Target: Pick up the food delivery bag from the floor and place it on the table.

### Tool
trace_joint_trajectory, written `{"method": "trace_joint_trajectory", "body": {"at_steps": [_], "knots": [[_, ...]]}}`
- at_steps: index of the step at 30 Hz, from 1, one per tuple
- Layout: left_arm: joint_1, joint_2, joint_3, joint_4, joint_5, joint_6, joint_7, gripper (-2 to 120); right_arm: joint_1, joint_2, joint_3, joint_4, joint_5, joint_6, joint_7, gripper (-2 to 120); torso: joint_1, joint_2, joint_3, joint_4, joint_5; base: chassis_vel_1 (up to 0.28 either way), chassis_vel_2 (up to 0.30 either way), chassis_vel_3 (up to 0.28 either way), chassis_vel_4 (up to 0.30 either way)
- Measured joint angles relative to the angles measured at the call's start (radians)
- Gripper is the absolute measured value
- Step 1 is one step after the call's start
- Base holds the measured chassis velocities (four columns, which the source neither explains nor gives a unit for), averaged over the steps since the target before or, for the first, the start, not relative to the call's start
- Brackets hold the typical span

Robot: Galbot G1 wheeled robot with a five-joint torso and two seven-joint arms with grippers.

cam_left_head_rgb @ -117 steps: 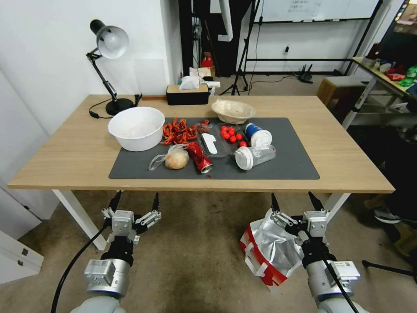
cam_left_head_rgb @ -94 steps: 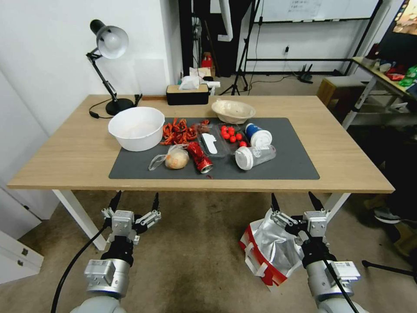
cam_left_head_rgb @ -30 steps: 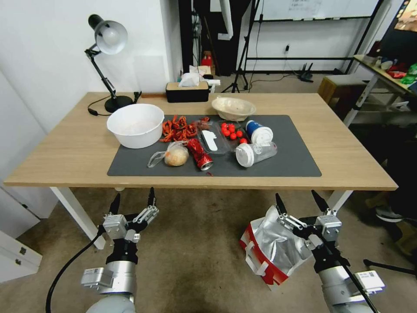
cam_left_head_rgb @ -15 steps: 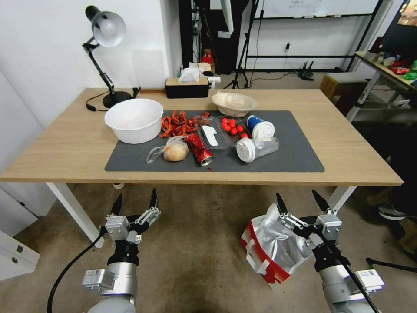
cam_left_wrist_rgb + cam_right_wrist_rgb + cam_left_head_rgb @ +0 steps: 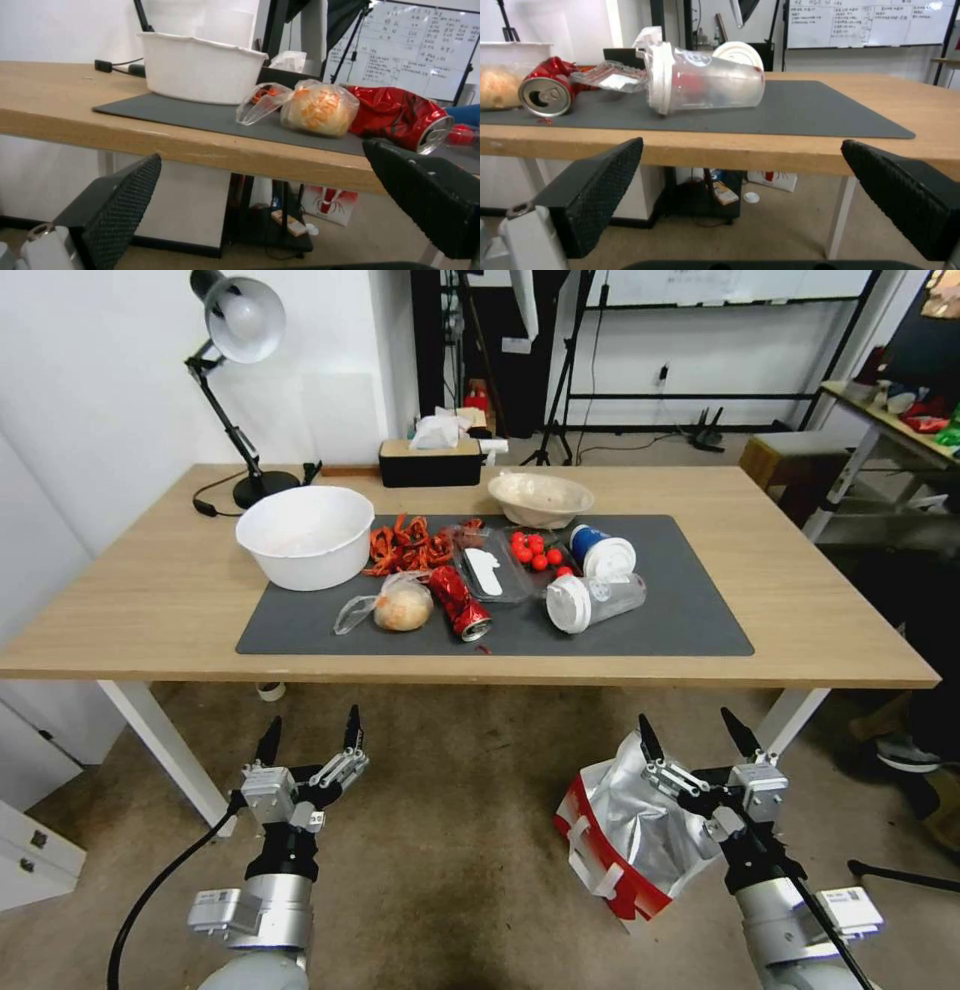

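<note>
The food delivery bag (image 5: 625,835) sits on the floor (image 5: 450,830) in front of the table (image 5: 150,600), near the table's right front leg. It is red and white, its mouth gapes open so the crinkled silver lining shows, and its white strap handles hang on the near side. No logo or lettering on it is legible from here.

The right gripper (image 5: 697,736) hangs just above and beside the bag's open mouth, both black fingers spread wide and holding nothing. In the right wrist view the gripper (image 5: 742,200) points at the table's edge with the fingers well apart. The left gripper (image 5: 310,738) hovers over bare floor, well apart from the bag, its fingers also parted and empty; the left wrist view shows this gripper (image 5: 260,206) facing the table's front edge.

On the table's dark grey mat (image 5: 690,625) lie a crushed red can (image 5: 458,601), a clear cup (image 5: 592,603) tipped on its side with a faint white round mark I cannot read, a blue cup (image 5: 598,553) with a white lid, a small clear bag with bread (image 5: 398,608), and a white bowl (image 5: 304,535). A whiteboard (image 5: 870,22) behind carries rows of handwriting too small to read. A white card with a red lobster-like drawing (image 5: 330,204) leans under the table.
</note>
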Motion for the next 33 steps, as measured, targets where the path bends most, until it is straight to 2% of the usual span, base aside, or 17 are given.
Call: {"method": "trace_joint_trajectory", "body": {"at_steps": [13,17,19,33], "knots": [[0.001,-0.001,0.001,0.003,-0.001,0.003,0.001,100,0.001,0.002,-0.003,-0.001,-0.002,-0.004,-0.004,100,-0.025,-0.059,-0.034,0.0000,0.0000,0.000,0.000,0.000,0.000],[0.002,-0.002,0.001,0.003,-0.001,0.003,0.001,100,0.001,0.001,-0.003,-0.001,-0.002,-0.004,-0.004,100,-0.028,-0.066,-0.038,0.0001,0.0000,0.000,0.000,0.000,0.000],[0.006,-0.003,0.002,0.002,0.000,0.002,0.005,100,-0.001,0.000,-0.003,-0.001,-0.002,-0.004,-0.004,100,-0.041,-0.096,-0.056,0.0000,0.0000,0.000,0.000,0.000,0.000],[0.006,-0.002,0.001,0.001,-0.001,0.001,0.004,100,-0.001,0.005,-0.004,-0.002,-0.004,-0.005,-0.005,100,-0.065,-0.157,-0.092,0.0001,0.0000,0.000,0.000,0.000,0.000]]}}
